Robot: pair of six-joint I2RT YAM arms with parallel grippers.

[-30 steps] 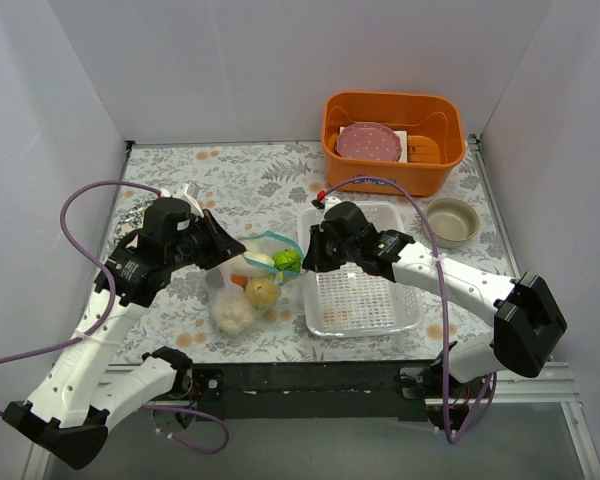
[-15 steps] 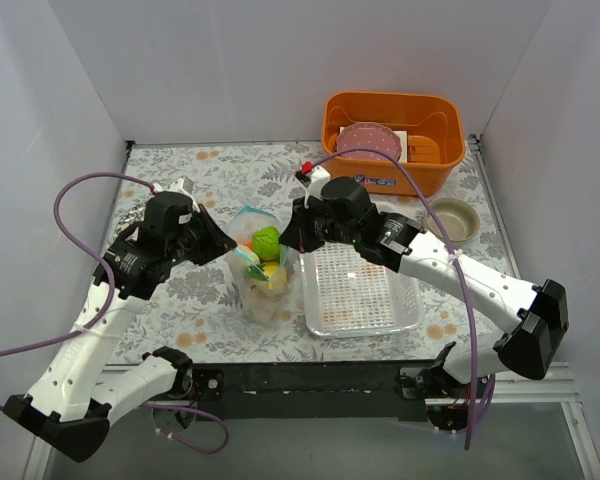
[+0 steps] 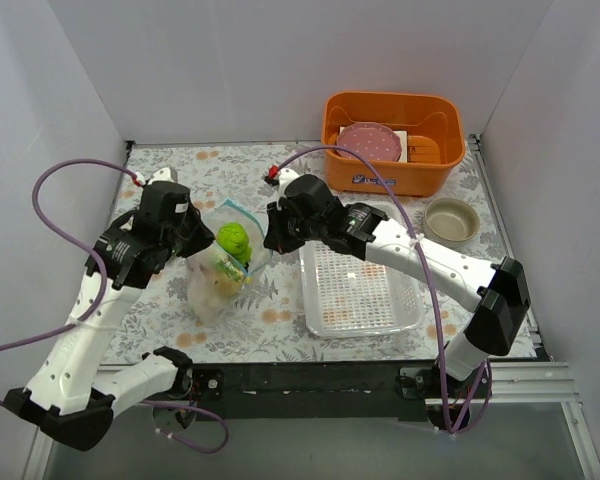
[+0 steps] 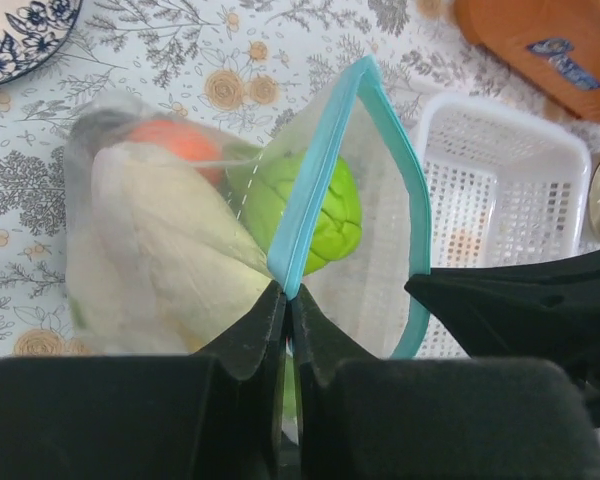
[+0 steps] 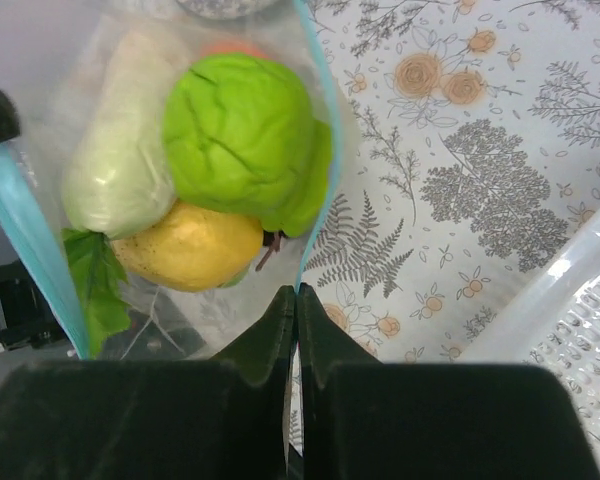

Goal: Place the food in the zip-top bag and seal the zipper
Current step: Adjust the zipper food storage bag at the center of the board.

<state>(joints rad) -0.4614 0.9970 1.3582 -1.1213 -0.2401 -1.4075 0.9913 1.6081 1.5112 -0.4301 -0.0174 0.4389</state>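
The zip-top bag hangs between my two grippers with its mouth open upward. Inside it are the green pepper, a lemon, a white-green piece and an orange piece. My left gripper is shut on the light blue zipper at the bag's left rim, seen at its tips in the left wrist view. My right gripper is shut on the opposite rim strip, as the right wrist view shows. The pepper also shows in the left wrist view and the right wrist view.
A clear perforated tray lies right of the bag, under the right arm. An orange bin holding a pink plate stands at the back right. A small bowl sits right of the tray. A blue-patterned plate lies at the far left.
Both grippers have raised the bag and carried it left and back. The bag still hangs from the grippers, and the food has settled into its bottom.
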